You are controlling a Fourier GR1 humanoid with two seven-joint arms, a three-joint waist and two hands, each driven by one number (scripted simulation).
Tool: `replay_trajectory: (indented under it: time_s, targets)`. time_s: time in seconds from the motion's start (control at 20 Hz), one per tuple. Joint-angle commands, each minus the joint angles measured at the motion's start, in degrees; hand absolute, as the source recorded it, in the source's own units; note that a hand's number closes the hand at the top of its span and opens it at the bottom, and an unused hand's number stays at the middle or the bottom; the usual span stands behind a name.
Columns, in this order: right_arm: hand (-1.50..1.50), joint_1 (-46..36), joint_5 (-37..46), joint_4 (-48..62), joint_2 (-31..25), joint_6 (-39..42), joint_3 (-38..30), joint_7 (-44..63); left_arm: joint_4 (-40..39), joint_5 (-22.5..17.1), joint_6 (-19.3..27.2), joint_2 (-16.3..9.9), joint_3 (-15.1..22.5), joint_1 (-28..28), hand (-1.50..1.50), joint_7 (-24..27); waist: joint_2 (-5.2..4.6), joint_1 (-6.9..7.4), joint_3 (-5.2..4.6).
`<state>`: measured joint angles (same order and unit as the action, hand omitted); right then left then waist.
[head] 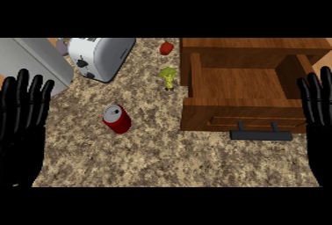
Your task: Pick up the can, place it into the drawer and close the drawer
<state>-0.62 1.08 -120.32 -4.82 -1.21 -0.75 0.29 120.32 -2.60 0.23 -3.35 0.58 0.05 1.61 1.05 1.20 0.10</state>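
A red can (117, 119) with a silver top stands upright on the speckled counter, left of centre. To its right a wooden drawer (243, 115) stands pulled open, its inside bare, with a dark bar handle (261, 135) on its front. My left hand (21, 127) rests open at the left edge, fingers up, well left of the can. My right hand (318, 118) rests open at the right edge, beside the drawer's front right corner. Neither hand touches anything.
A white toaster (99, 57) sits at the back left, beside a grey appliance (32, 63). A red pepper (167, 48) and a green broccoli piece (168, 76) lie just left of the drawer's cabinet (253, 46).
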Motion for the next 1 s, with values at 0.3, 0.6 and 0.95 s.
replay_trajectory:
  time_s: [0.3, 0.6, 0.95]
  targets:
    - [-1.50, 3.2, 0.0, 2.7, 0.5, -0.5, 0.6, 8.7, -9.2, -0.4, -7.0, -4.5, 5.6, -1.6, -1.50, -8.9, -1.68, -2.86, 0.07]
    - [-1.50, 4.9, -0.6, 2.2, -0.8, -0.3, -2.2, 11.2, -4.3, 0.1, -5.0, -3.0, 8.6, -3.4, -1.50, -20.3, -0.99, -1.26, -0.07]
    - [-1.50, 6.4, -6.4, 2.2, -2.9, 4.3, -7.9, 9.4, -4.0, -2.7, -6.8, -2.7, 5.9, -4.6, -1.50, -23.5, -1.01, -1.26, -0.09]
